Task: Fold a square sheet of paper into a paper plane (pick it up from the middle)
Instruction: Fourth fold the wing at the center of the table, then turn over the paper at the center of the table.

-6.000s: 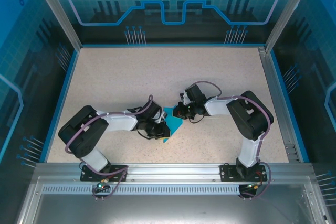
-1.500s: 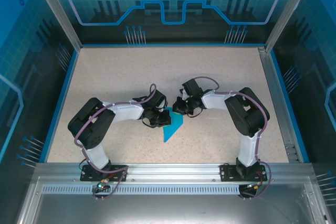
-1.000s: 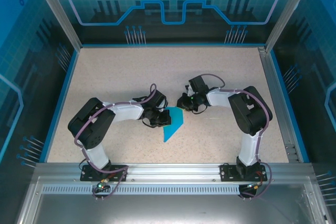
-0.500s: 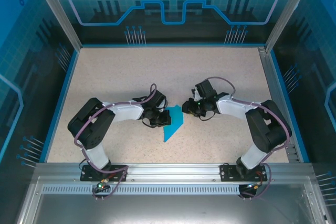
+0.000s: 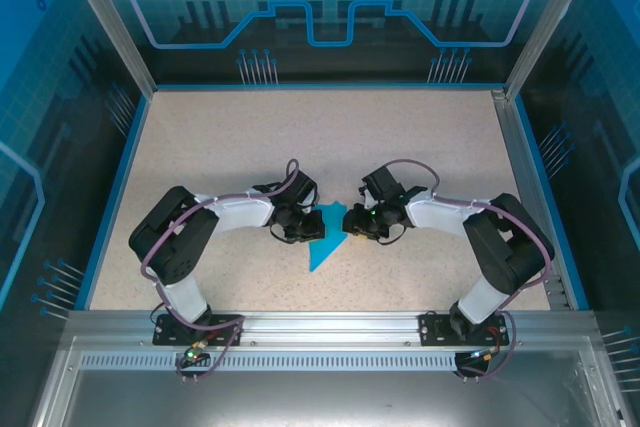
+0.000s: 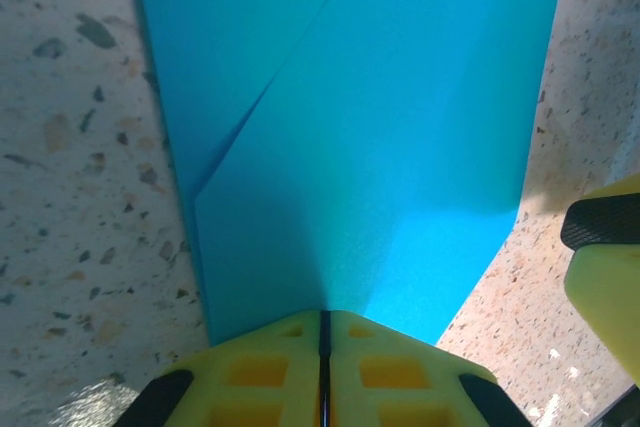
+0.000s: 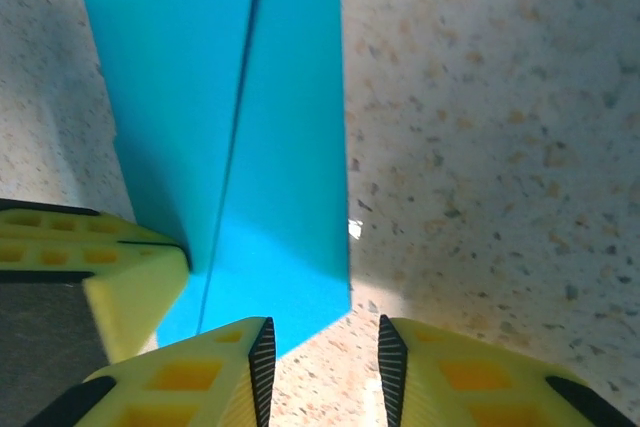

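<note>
The cyan-blue sheet of paper (image 5: 327,238) lies folded into a narrow pointed shape on the table's middle, its tip toward the near edge. A slanting fold runs across the paper (image 6: 380,127) in the left wrist view. My left gripper (image 5: 304,230) (image 6: 324,313) is shut, its tips resting on the paper's left part; whether paper is pinched between them is unclear. My right gripper (image 5: 349,222) (image 7: 322,332) stands open at the corner of the paper (image 7: 260,147), the left finger over the paper, the right over bare table.
The speckled beige tabletop (image 5: 420,147) is ringed by a blue rim, with a metal rail (image 5: 320,325) at the near edge. The two grippers face each other closely across the paper. A yellow finger of the other arm (image 6: 610,267) shows at the right.
The right gripper opened, swung out to the right, then came back to the paper's right corner. The left gripper moved away from the near edge, and the paper barely moved.
</note>
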`<action>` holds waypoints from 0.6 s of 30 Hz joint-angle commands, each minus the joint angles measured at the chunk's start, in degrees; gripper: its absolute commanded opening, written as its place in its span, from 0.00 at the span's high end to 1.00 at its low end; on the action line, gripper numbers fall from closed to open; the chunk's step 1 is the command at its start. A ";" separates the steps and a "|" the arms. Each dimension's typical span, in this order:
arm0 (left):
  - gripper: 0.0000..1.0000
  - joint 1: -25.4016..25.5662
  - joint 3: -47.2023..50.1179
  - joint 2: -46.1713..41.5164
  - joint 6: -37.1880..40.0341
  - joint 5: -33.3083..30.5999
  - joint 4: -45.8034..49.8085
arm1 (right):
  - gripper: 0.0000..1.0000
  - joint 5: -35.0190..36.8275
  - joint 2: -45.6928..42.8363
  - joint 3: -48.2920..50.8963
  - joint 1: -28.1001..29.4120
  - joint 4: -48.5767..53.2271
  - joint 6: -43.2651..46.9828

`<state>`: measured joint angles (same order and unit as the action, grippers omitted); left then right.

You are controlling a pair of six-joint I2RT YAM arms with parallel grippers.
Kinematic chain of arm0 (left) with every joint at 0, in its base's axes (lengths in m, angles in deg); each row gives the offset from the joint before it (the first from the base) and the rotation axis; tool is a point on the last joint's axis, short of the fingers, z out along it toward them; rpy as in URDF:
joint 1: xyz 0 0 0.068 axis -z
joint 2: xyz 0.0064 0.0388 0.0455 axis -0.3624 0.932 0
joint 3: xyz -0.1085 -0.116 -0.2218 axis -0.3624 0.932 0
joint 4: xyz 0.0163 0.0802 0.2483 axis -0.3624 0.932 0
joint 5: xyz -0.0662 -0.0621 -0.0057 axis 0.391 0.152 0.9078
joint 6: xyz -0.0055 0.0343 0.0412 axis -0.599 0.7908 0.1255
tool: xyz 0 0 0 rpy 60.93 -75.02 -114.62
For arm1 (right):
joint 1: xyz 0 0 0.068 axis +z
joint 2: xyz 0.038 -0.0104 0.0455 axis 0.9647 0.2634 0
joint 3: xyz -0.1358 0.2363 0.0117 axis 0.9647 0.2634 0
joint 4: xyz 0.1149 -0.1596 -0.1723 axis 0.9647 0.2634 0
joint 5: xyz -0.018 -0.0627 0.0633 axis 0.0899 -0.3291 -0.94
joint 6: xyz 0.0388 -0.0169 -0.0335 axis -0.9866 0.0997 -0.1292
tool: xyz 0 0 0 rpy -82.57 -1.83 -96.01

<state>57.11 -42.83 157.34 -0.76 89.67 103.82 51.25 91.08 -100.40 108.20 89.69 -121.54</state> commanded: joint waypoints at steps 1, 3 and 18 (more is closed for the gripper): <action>0.90 0.34 -1.22 0.40 1.00 -1.45 4.03 | 0.64 0.49 -0.61 0.67 0.62 0.27 -0.82; 0.90 0.35 -1.40 0.65 0.86 -1.29 3.69 | 0.64 0.43 0.02 0.29 0.68 0.74 -0.61; 0.89 0.33 -1.97 2.10 0.87 -0.56 3.48 | 0.67 -3.77 4.25 0.47 1.33 -5.65 -2.02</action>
<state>57.11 -43.81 157.88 -0.52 89.34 105.29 49.63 93.49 -100.07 108.49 86.56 -122.62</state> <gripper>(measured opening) 0.106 0.333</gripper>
